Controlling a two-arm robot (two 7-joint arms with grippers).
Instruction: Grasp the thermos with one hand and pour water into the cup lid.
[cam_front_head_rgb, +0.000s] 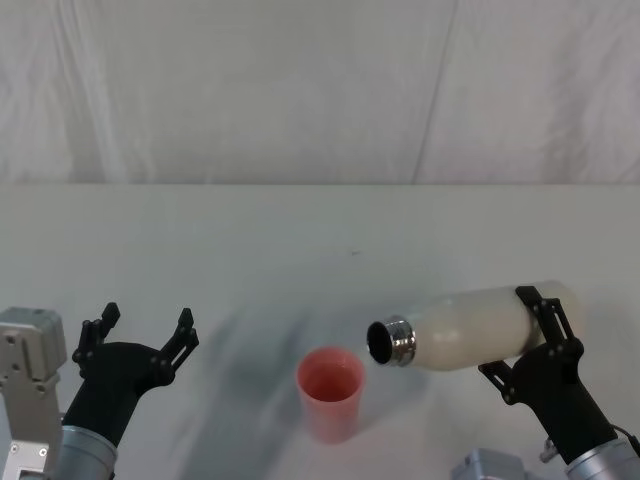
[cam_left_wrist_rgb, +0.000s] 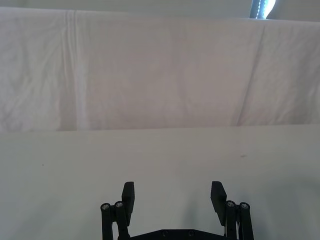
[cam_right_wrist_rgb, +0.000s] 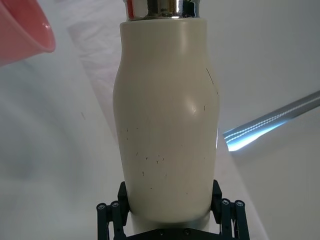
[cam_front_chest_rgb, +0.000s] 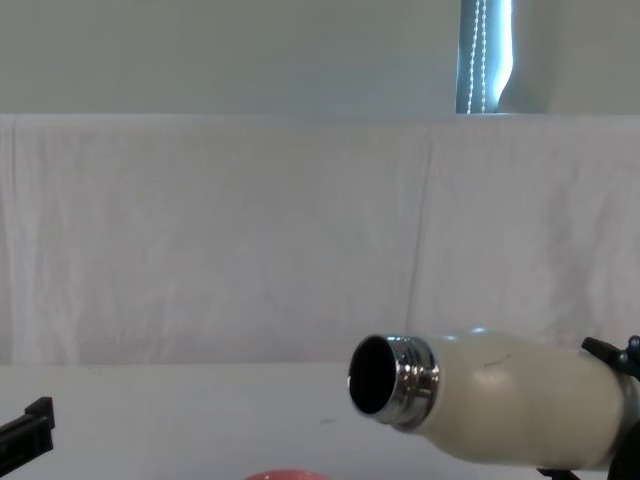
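**Tipping the thermos toward the cup lid**

Holding the thermos almost level at the right of the head view, the right gripper has its black fingers clamped across the bottle's lower body, one finger showing over the top of the cream-white wall and the rest of the gripper below it. The steel neck and dark mouth point toward the centre of the frame, tilted slightly downward. In the right wrist view the fingers press on both sides of the thermos, and the pink rim of the cup lid sits in the upper left corner of that frame.

The cup lid stands upright on the white table at lower centre of the head view, just below and left of the bottle's mouth, not touching it. In the chest view the thermos fills the lower right, with only a sliver of the cup lid at the bottom edge.

The left gripper hovers at lower left of the head view, fingers spread apart, holding nothing; the left wrist view shows the left gripper with bare table between its fingers.
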